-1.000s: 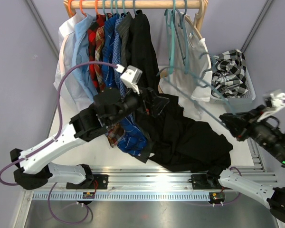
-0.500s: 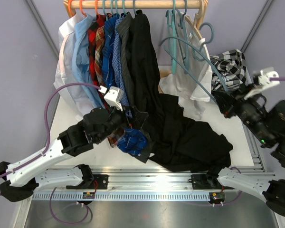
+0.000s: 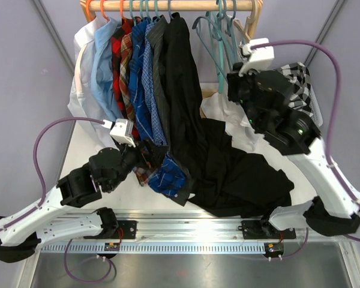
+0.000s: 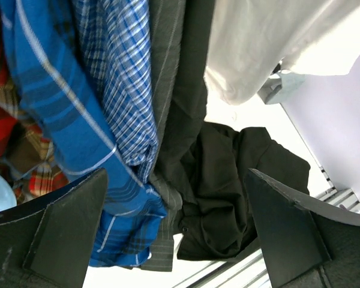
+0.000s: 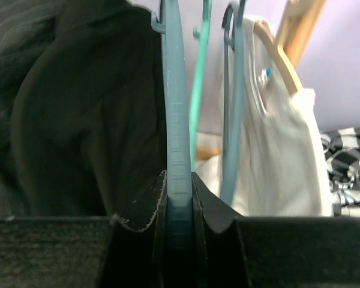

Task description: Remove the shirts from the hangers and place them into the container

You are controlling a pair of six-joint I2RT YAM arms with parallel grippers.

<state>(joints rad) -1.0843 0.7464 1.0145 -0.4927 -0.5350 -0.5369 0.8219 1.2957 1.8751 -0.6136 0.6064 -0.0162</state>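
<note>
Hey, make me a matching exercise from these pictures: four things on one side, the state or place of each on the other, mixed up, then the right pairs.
1 left gripper
2 right gripper
3 black shirt
4 black-and-white checked shirt

A shut on a teal hanger
B bunched up at the far right, off the rail
C wide open
D hanging from the rail, tail heaped on the table

Pairs: 1-C, 2-A, 3-D, 4-B
</note>
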